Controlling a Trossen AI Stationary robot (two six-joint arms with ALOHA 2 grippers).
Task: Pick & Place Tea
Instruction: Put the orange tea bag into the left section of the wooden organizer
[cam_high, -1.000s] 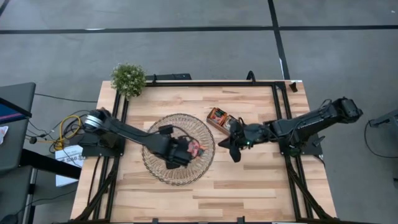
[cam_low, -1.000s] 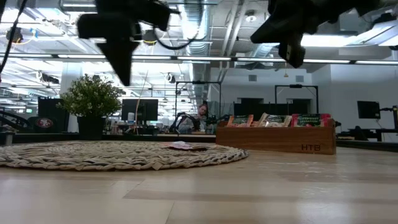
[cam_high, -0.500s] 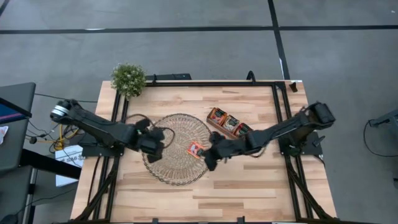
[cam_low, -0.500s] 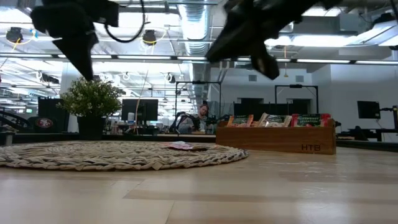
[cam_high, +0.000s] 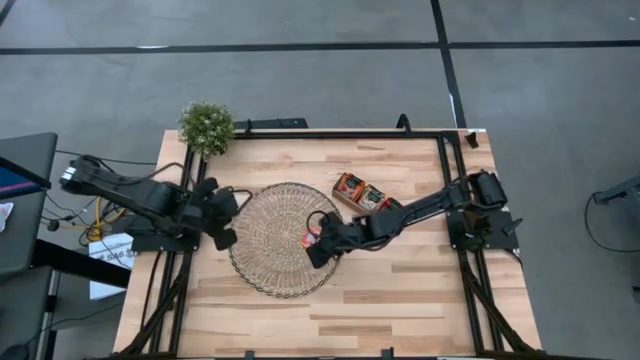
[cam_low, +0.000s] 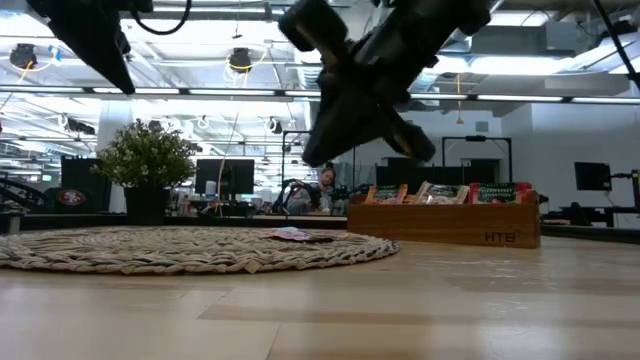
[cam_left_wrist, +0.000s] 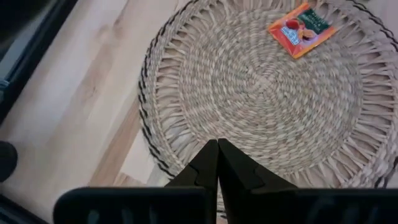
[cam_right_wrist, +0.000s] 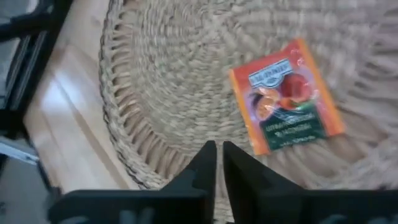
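One red-orange tea sachet (cam_high: 309, 238) lies flat on the round wicker mat (cam_high: 268, 215), right of the mat's centre, centre of the high frame. In the right wrist view the same sachet (cam_right_wrist: 285, 96) shows orange with a light label, fruit picture and a green band, resting on the weave, nothing touching it. In the left wrist view it sits at the upper right of the frame (cam_left_wrist: 302, 29). In the low view it is a thin flat shape on the mat (cam_low: 290, 234).

More tea sachets stand in the wooden tray (cam_high: 345, 200), just right of the mat in the high view, upper centre of the surface; low view shows them upright in the tray (cam_low: 445, 224), red-orange and green ones, right of centre.

Right gripper (cam_high: 318, 250) hangs over the mat's right part, just beside the sachet, not touching it. Its fingers (cam_right_wrist: 203, 165) are nearly together with a thin slit between them, empty; can't tell whether closed or just parting. Low view: it hangs above the mat, upper centre (cam_low: 335, 140).

Left gripper (cam_high: 225, 238) is at the mat's left edge, left of centre in the high frame. Its fingers (cam_left_wrist: 205, 165) are pressed together, clenched on nothing, tips over the mat rim.

Potted plant (cam_high: 206, 126) at the upper left corner of the wooden surface (cam_high: 400, 290). Cables (cam_high: 105, 205) lie off the left edge.
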